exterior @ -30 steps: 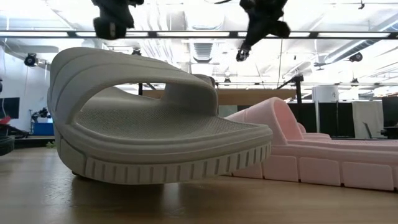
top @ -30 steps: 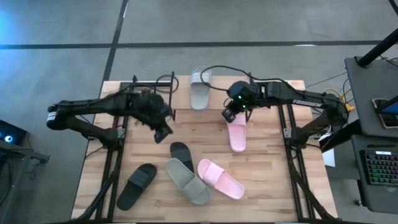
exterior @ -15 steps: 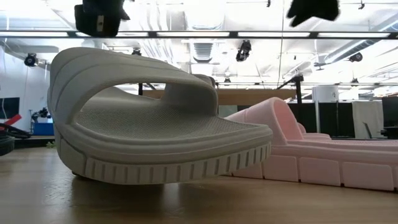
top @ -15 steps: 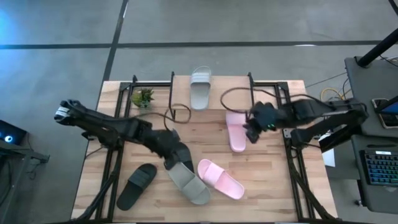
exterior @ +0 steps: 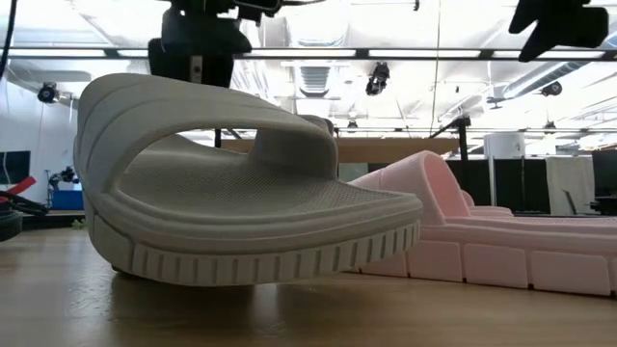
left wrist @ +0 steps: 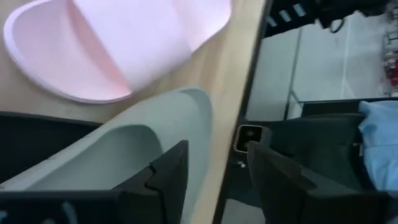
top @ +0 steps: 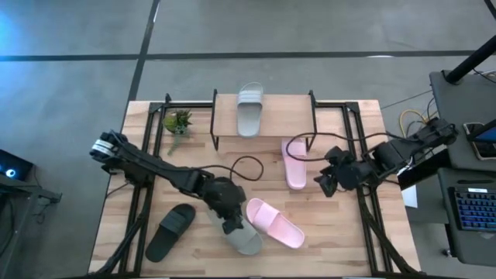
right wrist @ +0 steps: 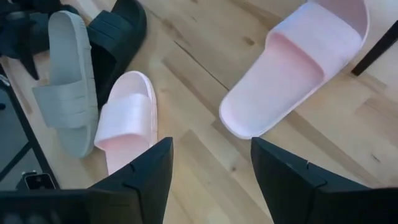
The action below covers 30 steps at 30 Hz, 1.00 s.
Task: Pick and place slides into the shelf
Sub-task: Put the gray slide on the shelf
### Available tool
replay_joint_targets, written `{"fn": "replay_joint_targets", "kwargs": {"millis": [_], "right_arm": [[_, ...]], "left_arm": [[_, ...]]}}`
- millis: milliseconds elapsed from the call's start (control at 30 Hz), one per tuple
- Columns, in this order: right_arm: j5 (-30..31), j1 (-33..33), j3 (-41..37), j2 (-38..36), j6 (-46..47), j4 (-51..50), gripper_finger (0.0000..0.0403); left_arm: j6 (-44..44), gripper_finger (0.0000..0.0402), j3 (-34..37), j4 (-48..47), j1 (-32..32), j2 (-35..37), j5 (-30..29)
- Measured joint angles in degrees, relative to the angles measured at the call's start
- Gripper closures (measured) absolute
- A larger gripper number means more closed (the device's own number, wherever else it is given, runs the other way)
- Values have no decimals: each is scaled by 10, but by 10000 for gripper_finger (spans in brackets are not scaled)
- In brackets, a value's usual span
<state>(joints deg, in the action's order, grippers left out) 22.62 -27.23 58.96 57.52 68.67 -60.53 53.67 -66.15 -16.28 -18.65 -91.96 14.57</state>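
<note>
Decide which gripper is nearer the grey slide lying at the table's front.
Left. The left gripper is right over the grey slide; the right gripper hovers away beside the pink slide near the shelf.

The right end effector (right wrist: 208, 180) hovers above the desk (right wrist: 186, 81), fingers apart. Beyond it lie two pink slides (right wrist: 292, 68) (right wrist: 124, 118), one grey slide (right wrist: 65, 81) and two black slides (right wrist: 121, 31).

Two slides are pale pink (top: 274, 223) (top: 294, 163), two light grey (top: 249, 108) (top: 236, 229), two black (top: 170, 230). The shelf (top: 275, 116) top is light wood; the plant (top: 179, 121) is green.
</note>
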Motion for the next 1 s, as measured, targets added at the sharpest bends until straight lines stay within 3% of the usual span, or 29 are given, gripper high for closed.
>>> {"fn": "replay_joint_targets", "kwargs": {"millis": [367,667,767,900,1000], "right_arm": [[41,-26,-2,-1,37,0,195],[46,-25,-1,-1,43,-1,195],[46,-25,-1,-1,44,-1,195],[46,-25,0,-1,44,-1,195],[46,-25,7,0,44,0,195]], "left_arm": [[14,251,0,-27,-13,-61,-1],[30,255,0,42,-33,-93,8],[26,286,0,43,-37,-90,15],[6,379,0,44,-39,-89,31],[-3,393,0,42,-39,-84,31]]}}
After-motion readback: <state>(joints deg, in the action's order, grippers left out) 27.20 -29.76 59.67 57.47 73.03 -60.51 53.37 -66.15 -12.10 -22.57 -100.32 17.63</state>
